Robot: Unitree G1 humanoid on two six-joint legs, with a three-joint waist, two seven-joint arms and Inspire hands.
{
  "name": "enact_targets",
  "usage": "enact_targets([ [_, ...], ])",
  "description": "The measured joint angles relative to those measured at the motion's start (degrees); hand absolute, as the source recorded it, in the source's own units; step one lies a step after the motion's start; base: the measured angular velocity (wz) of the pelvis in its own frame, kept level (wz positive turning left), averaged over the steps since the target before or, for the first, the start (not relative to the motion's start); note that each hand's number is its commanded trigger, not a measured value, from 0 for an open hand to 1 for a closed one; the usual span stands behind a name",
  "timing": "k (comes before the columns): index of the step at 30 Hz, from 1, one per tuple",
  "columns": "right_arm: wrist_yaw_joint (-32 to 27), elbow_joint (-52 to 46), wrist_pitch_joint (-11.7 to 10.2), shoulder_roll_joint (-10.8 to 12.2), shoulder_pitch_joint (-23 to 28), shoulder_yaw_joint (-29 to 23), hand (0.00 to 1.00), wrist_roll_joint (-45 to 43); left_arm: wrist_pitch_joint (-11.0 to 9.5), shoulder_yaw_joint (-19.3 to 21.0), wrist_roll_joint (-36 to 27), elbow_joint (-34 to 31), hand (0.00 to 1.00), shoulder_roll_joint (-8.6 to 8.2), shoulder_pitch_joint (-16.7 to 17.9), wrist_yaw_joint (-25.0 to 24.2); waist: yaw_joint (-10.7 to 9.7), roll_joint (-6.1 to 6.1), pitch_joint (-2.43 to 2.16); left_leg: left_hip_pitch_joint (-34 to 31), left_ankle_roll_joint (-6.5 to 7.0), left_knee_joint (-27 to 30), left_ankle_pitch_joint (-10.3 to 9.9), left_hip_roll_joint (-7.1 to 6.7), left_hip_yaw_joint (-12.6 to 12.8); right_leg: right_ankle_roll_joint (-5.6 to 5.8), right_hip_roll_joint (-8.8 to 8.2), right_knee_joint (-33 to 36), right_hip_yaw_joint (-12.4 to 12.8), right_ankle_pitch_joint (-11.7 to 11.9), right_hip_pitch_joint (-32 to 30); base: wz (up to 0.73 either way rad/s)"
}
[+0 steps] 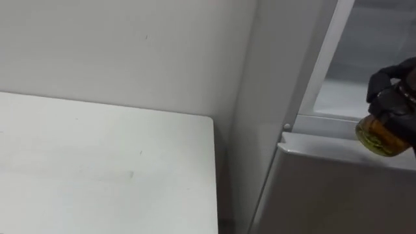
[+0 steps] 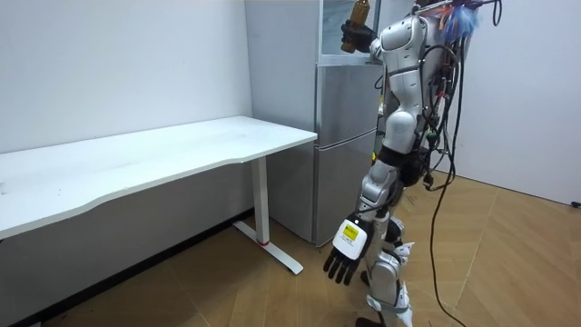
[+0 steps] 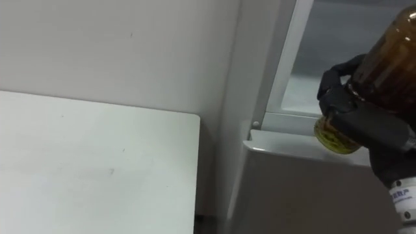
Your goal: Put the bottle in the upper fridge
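Note:
An amber bottle (image 3: 385, 62) with a yellowish base is gripped in my right hand (image 3: 364, 120), whose dark fingers are curled round its lower part. The bottle (image 1: 382, 135) hangs tilted just above the front sill of the upper fridge compartment (image 1: 364, 71), whose pale inside shows behind it. In the room view I stand right at the grey fridge (image 2: 345, 136) with the right arm raised and the bottle (image 2: 359, 11) at its top section. My left hand (image 2: 343, 263) hangs open by my leg.
A white table (image 1: 97, 162) stands left of the fridge against the white wall, with a narrow gap between them. The closed grey lower fridge door (image 1: 325, 195) lies directly below the bottle. Wooden floor lies behind me.

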Motion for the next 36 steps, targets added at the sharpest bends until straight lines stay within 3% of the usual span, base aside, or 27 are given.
enact_targets([
  [5, -2.9, 3.3, 0.8, 0.0, -2.0, 0.0, 1.00, -0.1, 1.4, 0.0, 0.0, 0.0, 0.00, 0.05, 0.1, 0.1, 0.0, 0.14, -0.09, -0.2, -0.01, 0.0, 0.0, -0.01, -0.2, 0.00, 0.00, 0.0, -0.1, 0.0, -0.1, 0.00],
  [15, -7.3, 6.4, 1.2, 0.0, -4.2, 0.0, 1.00, -0.1, 1.4, 0.0, 0.0, -0.1, 0.00, 0.01, 0.2, -0.3, 0.1, 0.48, -0.22, -0.3, 0.00, 0.4, 0.0, -0.06, -0.4, 0.00, -0.03, 0.0, -0.1, 0.0, 0.0, 0.00],
  [20, -8.2, 8.3, 1.2, 0.0, -8.6, 0.0, 1.00, -0.1, 1.4, 0.0, 0.0, -0.6, 0.00, 0.06, 0.1, -1.6, -0.1, 1.16, -0.16, -0.4, 0.00, 0.5, 0.0, -0.08, -0.4, -0.02, -0.03, 0.1, -0.1, 0.0, 0.0, 0.00],
  [30, -8.8, 9.1, 1.2, -0.4, -10.6, 0.0, 1.00, 2.1, 1.3, 0.0, 0.0, -1.9, 0.00, 0.06, 0.2, -1.9, 0.0, 0.88, -0.02, -0.4, 0.00, 0.5, 0.0, -0.17, -0.5, -0.01, -0.05, 0.0, -0.2, 0.0, 0.0, 0.00],
  [36, -11.7, 12.5, 1.2, -0.5, -16.3, 0.0, 1.00, 2.7, 1.3, -0.1, 0.1, -2.0, 0.00, 0.06, 0.1, -1.9, -0.2, 0.80, 0.01, -0.5, -0.02, 0.5, 0.0, -0.16, -0.5, -0.04, -0.01, 0.0, -0.2, -0.1, 0.0, 0.00],
])
